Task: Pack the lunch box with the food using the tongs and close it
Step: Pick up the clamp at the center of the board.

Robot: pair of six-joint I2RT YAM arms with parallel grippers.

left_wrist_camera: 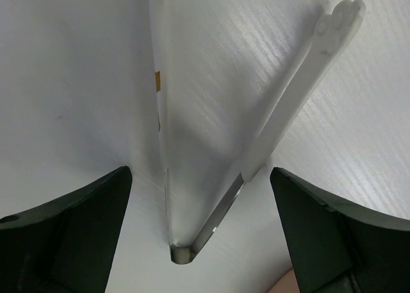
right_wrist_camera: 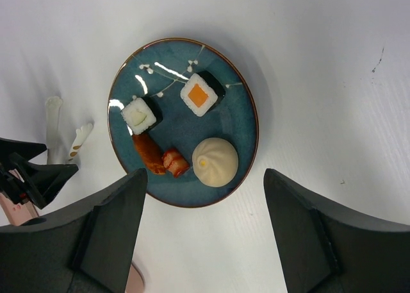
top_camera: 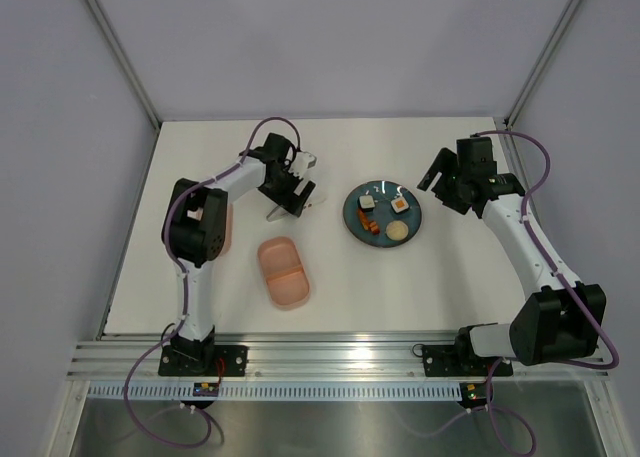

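Observation:
The tongs (left_wrist_camera: 282, 113) lie flat on the white table, a pale V with its bend (left_wrist_camera: 182, 251) nearest the camera. My left gripper (left_wrist_camera: 200, 174) hangs open over them, a finger on each side and neither touching. From above, the tongs (top_camera: 274, 215) show just below that gripper (top_camera: 295, 197). The pink lunch box (top_camera: 284, 272) sits open with both compartments bare. Its lid (top_camera: 226, 227) lies partly under the left arm. The food (right_wrist_camera: 214, 161) rests on a teal plate (right_wrist_camera: 240, 123): two rice rolls, two orange-red sausage bits and a beige bun. My right gripper (right_wrist_camera: 205, 175) is open just right of the plate.
The plate (top_camera: 356, 217) stands right of centre, between the two grippers. In the right wrist view the tongs' tips (right_wrist_camera: 52, 126) and the left gripper (right_wrist_camera: 32, 177) show at the left edge. Grey walls close the table at the back and sides.

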